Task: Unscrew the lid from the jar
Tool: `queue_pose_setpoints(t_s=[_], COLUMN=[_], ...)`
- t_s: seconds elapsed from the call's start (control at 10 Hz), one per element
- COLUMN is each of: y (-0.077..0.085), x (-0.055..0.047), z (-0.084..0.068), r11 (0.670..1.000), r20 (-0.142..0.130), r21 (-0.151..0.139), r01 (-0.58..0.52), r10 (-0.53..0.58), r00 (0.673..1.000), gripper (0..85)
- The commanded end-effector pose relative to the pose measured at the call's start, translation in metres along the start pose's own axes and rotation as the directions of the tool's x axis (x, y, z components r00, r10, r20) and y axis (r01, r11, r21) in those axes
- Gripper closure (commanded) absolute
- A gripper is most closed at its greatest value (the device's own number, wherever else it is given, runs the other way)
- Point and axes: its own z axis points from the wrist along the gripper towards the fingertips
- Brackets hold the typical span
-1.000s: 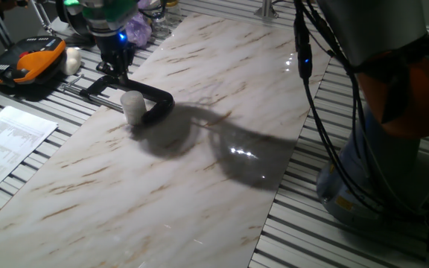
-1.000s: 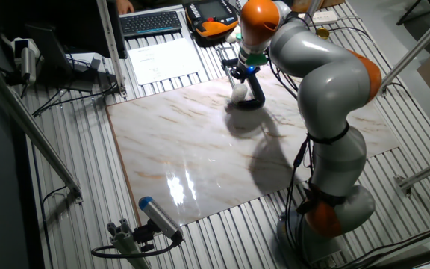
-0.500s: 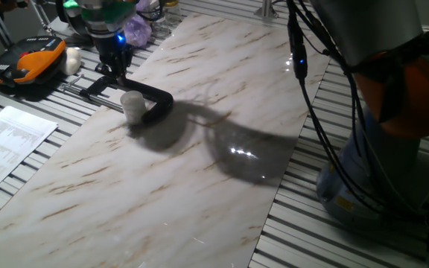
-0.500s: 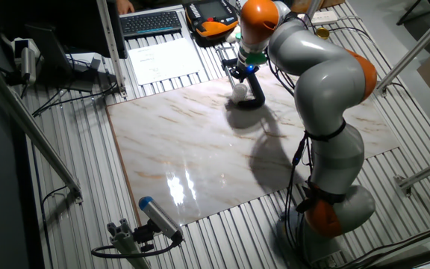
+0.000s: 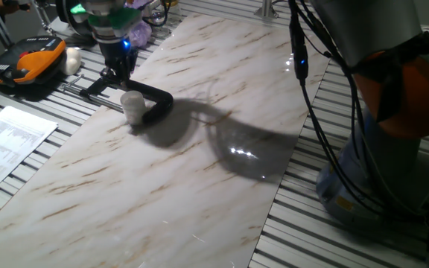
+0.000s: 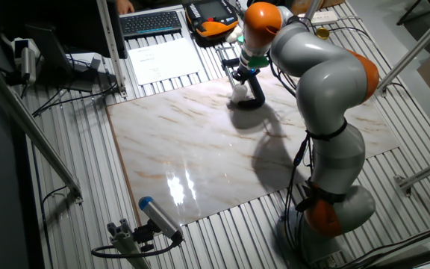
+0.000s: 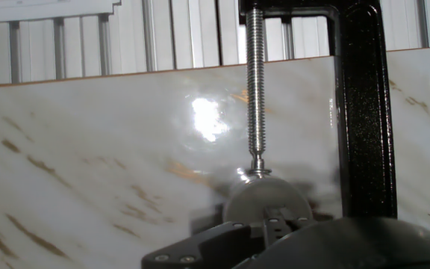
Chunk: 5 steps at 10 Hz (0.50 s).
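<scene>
Tool [image 5: 118, 65] is held above the clamped jar [image 5: 132, 106], its opening not discernible; descent onto the lid [image 7: 266, 199] is judged next.

Arm [image 6: 327, 75]: rounded light-grey segments, orange bands at joints [image 6: 260, 15] and near base [image 6: 323, 217]. Black cables [image 5: 326, 112] draped alongside. Wrist ring [image 5: 95, 9] lit green, small blue light [image 5: 125, 43] beneath. Pincer [image 5: 115, 71]: black, slender; black body with small screws [image 7: 234, 226] in hand view.
</scene>
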Motion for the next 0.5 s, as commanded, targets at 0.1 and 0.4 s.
queue_pose_setpoints(t_s=[0.1, 0.4], y=[0.0, -0.0001], x=[0.0001, -0.0002], z=[0.0013, 0.0019], r11=[1.0, 1.0], r20=[-0.012, -0.014], r21=[-0.002, -0.01], r01=[0.002, 0.003], r10=[-0.002, -0.003], r00=[1.0, 1.0], gripper=[85.0, 85.0])
